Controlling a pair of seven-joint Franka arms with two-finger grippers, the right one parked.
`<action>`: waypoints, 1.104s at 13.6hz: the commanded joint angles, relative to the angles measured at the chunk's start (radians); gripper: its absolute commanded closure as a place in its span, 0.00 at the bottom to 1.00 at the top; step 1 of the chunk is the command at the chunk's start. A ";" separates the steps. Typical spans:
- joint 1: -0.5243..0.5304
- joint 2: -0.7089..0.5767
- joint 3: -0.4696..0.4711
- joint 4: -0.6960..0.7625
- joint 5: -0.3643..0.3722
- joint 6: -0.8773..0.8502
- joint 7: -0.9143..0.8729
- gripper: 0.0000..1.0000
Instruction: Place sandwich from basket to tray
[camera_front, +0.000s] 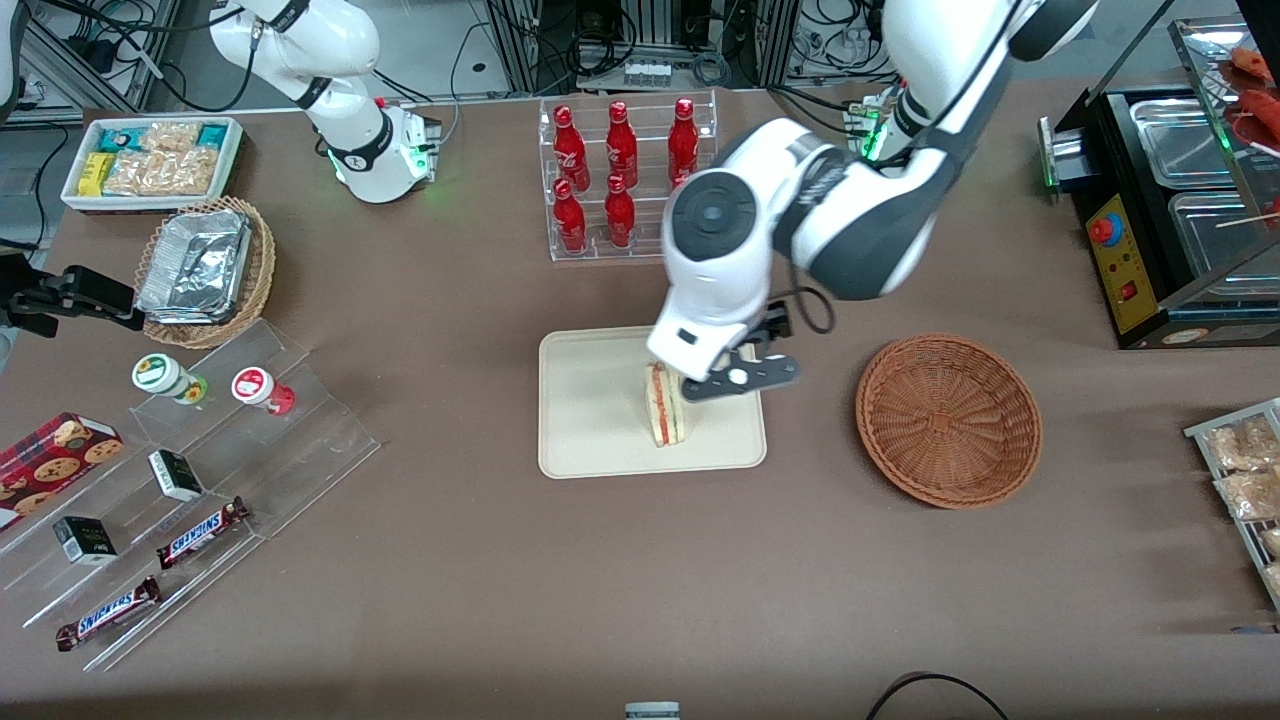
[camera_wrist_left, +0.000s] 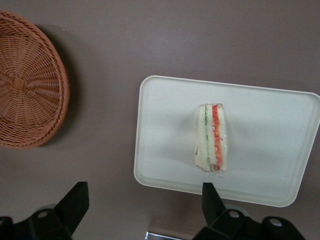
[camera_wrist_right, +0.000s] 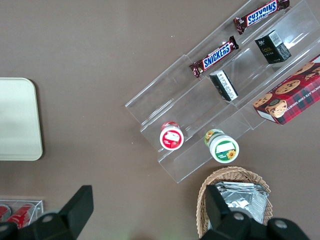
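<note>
your small triangular sandwich wedge of pale white bread with red-orange and green filling (camera_front: 666, 405) now lies on the flat rectangular cream-beige tray with rounded corners (camera_front: 590, 420), standing on a bread edge with the filling stripes facing up. in the left wrist view the sandwich (camera_wrist_left: 212, 137) sits well inside the tray's rim (camera_wrist_left: 165, 90), nothing touching it.

your left arm's black two-finger gripper (camera_wrist_left: 142, 205) hangs above the tray, over the part of it nearest the basket, its fingers (camera_wrist_left: 75, 202) spread wide apart and holding nothing; the sandwich is clear of both fingertips. in the front view the gripper (camera_front: 735, 375) is just beside the sandwich, on the basket's side.

the round, shallow, reddish-brown woven wicker basket (camera_front: 948, 420) sits on the brown table (camera_front: 460, 560) beside the tray, toward the working arm's end, apart from the tray, and you can see its bowl (camera_wrist_left: 25, 85) holds nothing.

farther from the front camera than the tray stands a clear acrylic rack of red bottles (camera_front: 622, 175).
</note>
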 joint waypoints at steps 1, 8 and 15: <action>-0.003 -0.102 0.100 -0.119 -0.062 0.020 0.108 0.00; -0.003 -0.199 0.247 -0.215 -0.128 0.054 0.263 0.00; -0.001 -0.347 0.304 -0.421 -0.154 0.173 0.343 0.00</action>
